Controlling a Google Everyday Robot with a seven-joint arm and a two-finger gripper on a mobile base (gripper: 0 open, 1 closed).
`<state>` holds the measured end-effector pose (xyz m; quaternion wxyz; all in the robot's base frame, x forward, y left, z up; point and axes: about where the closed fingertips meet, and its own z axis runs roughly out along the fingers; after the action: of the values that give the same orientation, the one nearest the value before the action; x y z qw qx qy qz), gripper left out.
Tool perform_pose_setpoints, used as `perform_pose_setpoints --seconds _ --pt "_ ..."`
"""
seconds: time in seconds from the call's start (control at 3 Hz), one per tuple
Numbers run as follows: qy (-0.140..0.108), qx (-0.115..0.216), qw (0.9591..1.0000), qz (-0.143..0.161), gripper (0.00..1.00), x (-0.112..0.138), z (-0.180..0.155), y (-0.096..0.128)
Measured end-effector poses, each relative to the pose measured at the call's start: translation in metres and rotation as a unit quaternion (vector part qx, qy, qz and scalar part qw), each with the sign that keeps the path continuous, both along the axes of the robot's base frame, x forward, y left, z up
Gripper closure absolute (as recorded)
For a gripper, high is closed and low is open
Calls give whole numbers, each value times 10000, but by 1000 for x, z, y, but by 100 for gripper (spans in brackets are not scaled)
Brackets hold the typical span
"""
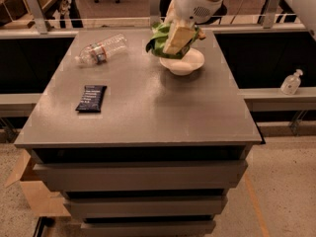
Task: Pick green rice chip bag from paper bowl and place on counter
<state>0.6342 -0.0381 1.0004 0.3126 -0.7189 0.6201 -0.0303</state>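
Gripping the green rice chip bag (158,38), the end effector (177,41) hangs over the far-right part of the desk (163,112), right above the paper bowl (190,65); its fingers look closed on the bag's upper part, w/ a tan finger pad across the foil.

The bag sits at the bowl's back-left rim, its crumpled green edge spilling past the bowl to the left; can't tell if its bottom is clear of the bowl or touching it. A hold from above makes sense, since the bag is wider than the bowl and a top pinch avoids nudging the light bowl.

My read: the pick is done or nearly so; the place step isn't. There's plenty of bare desk in front of and left of the bowl for a drop spot. The risk is foil snagging the rim and dragging the bowl along.

Other items lie well apart: a plastic bottle (101,48) on its side at far left; a dark snack bar wrapper (91,98) flat near the left edge; a sanitizer pump bottle (291,82) stands on the ledge off to the right.
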Motion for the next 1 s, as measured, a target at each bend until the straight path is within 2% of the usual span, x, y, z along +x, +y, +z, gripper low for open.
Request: perform_pose_setpoints --seconds 0.33,0.67,1.0 --pt "14 -49 9989 469 100 -26 -7 13" --pt "77 -5 9945 1040 100 -64 -14 26" --pt "280 156 9865 1608 100 -100 -32 40"
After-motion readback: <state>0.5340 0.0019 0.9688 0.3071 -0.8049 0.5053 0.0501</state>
